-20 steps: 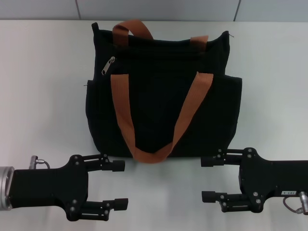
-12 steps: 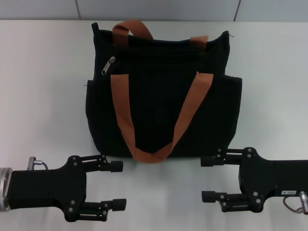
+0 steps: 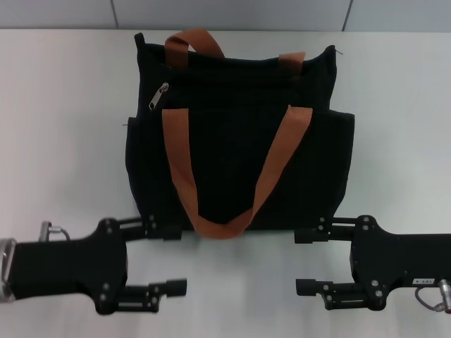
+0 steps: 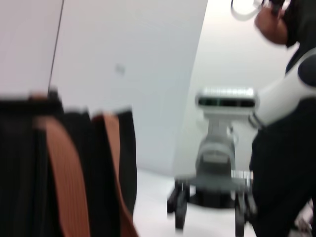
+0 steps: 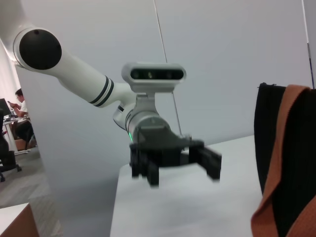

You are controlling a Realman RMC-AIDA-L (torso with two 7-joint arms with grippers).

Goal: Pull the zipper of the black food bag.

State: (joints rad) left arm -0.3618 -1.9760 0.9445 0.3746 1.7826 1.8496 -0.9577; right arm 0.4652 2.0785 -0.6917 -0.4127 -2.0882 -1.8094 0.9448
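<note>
The black food bag [image 3: 232, 134] stands upright on the white table, with two rust-orange strap handles [image 3: 180, 169]. The zipper [image 3: 158, 96] is a small silver pull tab near the bag's upper left corner. My left gripper [image 3: 175, 258] is open at the front left; its upper finger touches the bag's near edge. My right gripper [image 3: 304, 260] is open at the front right, just short of the bag's near right corner. The left wrist view shows the bag [image 4: 19, 168] and straps close up. The right wrist view shows the bag's edge [image 5: 269, 148] and my left gripper [image 5: 173, 158] farther off.
The white table [image 3: 63, 141] extends to both sides of the bag. A grey wall [image 3: 225, 14] runs along the far edge. My right arm and a person [image 4: 286, 118] show in the left wrist view.
My left gripper has moved slightly toward the bag; its upper finger now reaches the bag's near edge. The right arm and the bag have not moved.
</note>
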